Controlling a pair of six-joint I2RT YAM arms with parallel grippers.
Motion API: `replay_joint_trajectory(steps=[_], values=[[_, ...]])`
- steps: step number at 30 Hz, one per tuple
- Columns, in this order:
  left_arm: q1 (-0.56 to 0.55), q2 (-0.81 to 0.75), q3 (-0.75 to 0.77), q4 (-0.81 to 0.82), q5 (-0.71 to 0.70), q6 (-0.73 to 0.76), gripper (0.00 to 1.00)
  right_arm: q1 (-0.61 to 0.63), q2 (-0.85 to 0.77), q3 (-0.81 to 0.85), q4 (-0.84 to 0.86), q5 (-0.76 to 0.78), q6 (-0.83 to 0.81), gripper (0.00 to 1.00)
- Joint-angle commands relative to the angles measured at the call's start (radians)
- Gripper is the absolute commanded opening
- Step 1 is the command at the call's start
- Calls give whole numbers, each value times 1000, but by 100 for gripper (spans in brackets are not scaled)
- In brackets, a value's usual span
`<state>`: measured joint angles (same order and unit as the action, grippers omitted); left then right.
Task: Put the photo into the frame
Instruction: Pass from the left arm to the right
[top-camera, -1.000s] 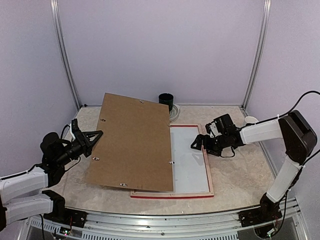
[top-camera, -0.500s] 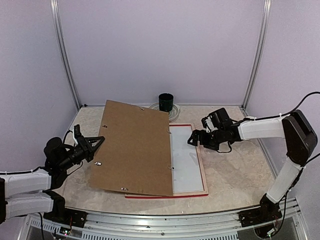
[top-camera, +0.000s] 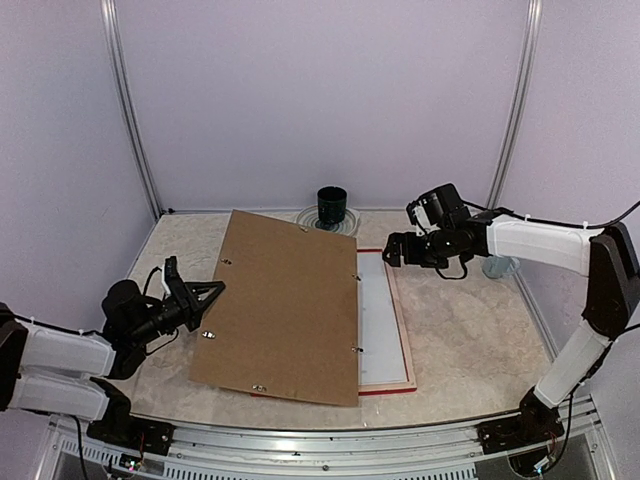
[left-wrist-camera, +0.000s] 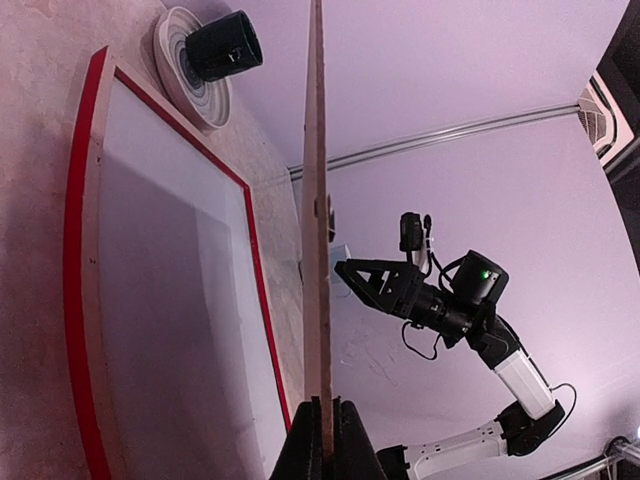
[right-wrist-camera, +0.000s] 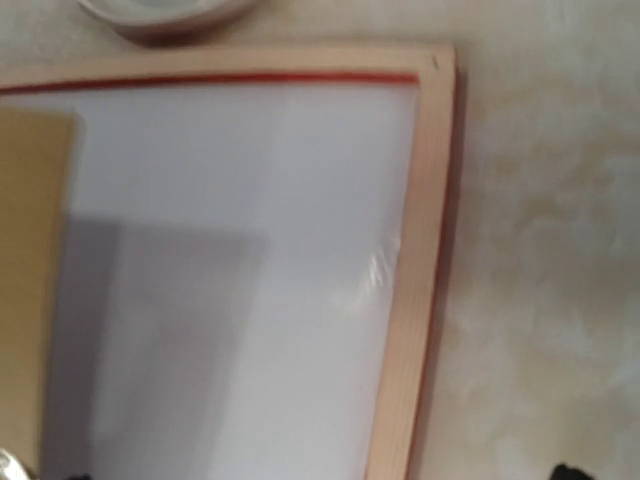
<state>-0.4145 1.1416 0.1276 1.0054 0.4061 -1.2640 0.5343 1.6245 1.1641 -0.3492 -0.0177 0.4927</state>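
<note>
Left gripper is clamped flat on the left edge of the brown board. In the left wrist view its fingers are pressed together on that edge with the board seen edge-on. I am holding the board lifted and slightly tilted above the bench, and it covers the left part of the frame. I can't tell whether the board's right edge rests on the frame or hangs clear of it.

I see the frame lying flat on the bench, back up, with pale wood rails on top, red along the outer edges and a white sheet filling its opening. Only the frame's right strip and near-right corner show past the board from above.

My right gripper hovers over the frame's far right corner with its jaws spread wide and nothing between them. Its wrist camera looks straight down on that corner, with a corner of the board at the left of the view.

At the far edge of the bench a dark cup stands on a white dish, just beyond the frame.
</note>
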Motion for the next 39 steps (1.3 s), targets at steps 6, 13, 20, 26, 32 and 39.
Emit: replay_joint_trajectory(steps=[6,13,20,26,32,39], values=[[-61,7,29,144,-40,-29,0,61,126,178,-122,130,-106,99],[-69,10,33,147,-46,-27,0,135,185,221,-184,218,-120,99],[-69,6,33,142,-54,-21,0,172,179,201,-191,209,-108,99],[-68,10,32,144,-58,-17,0,202,150,174,-184,186,-96,99],[-67,16,33,148,-60,-17,0,244,145,167,-222,225,-87,99],[-62,30,25,173,-58,-21,0,259,105,126,-256,253,-61,99]])
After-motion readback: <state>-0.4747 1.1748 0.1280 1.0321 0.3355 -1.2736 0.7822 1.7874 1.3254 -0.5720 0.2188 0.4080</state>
